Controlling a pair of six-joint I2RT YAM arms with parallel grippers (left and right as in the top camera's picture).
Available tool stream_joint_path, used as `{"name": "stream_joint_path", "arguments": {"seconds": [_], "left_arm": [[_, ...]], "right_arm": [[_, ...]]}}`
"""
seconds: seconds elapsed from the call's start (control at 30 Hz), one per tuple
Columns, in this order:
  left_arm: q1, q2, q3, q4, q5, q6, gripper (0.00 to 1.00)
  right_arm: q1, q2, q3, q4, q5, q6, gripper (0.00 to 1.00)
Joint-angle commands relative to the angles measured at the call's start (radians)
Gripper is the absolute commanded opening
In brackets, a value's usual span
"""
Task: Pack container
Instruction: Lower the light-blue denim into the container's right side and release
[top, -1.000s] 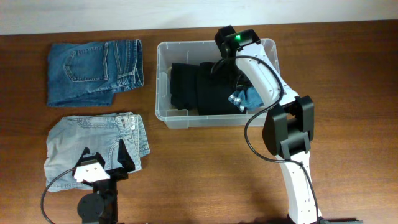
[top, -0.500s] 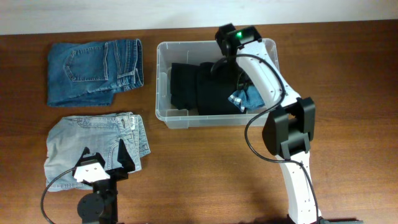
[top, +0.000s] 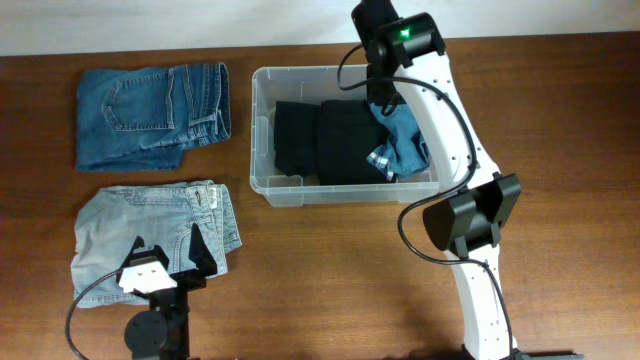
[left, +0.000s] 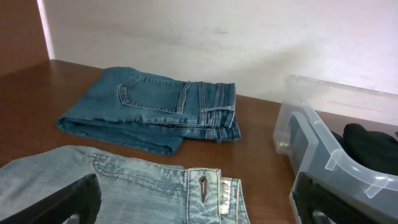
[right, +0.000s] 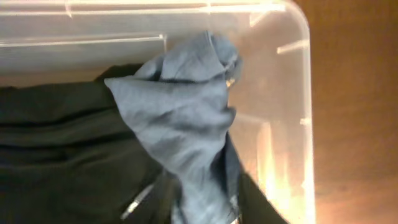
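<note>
Right gripper (top: 382, 88) hangs over the container's (top: 340, 192) far right end, above a crumpled blue shirt (right: 186, 124); I cannot tell its jaws. Left gripper (top: 168, 250), spread wide, sits over pale jeans (top: 110, 215), container well to its right.

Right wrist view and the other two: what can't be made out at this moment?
- Right end effector: fingertips blurred at the bottom edge of the right wrist view, covered overhead by its own housing; open or shut unclear.
- Anything under the folded black clothing in the large clear plastic container: covered in every view.
- Container's far end: cut off by the right edge of the left wrist view.
</note>
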Motion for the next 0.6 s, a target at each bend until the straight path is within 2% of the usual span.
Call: {"name": "stream_joint_path", "arguments": {"seconds": [0.0,0.03,0.07,0.43,0.57], "left_arm": [[0.006,-0.005,-0.001,-0.004,-0.006,0.009,0.99],[0.006,-0.005,-0.001,-0.004,-0.006,0.009,0.99],[0.006,-0.005,-0.001,-0.004,-0.006,0.009,0.99],[0.006,-0.005,-0.001,-0.004,-0.006,0.009,0.99],[0.006,-0.005,-0.001,-0.004,-0.006,0.009,0.99]], "right_arm": [[-0.008,0.019,-0.032,0.017,-0.015,0.01,0.11],[-0.009,0.02,-0.053,0.032,-0.018,0.01,0.05],[-0.01,0.021,-0.07,0.046,-0.023,0.01,0.04],[-0.028,0.024,-0.317,0.193,-0.037,0.01,0.04],[-0.033,0.024,-0.408,0.261,-0.138,0.01,0.04]]}}
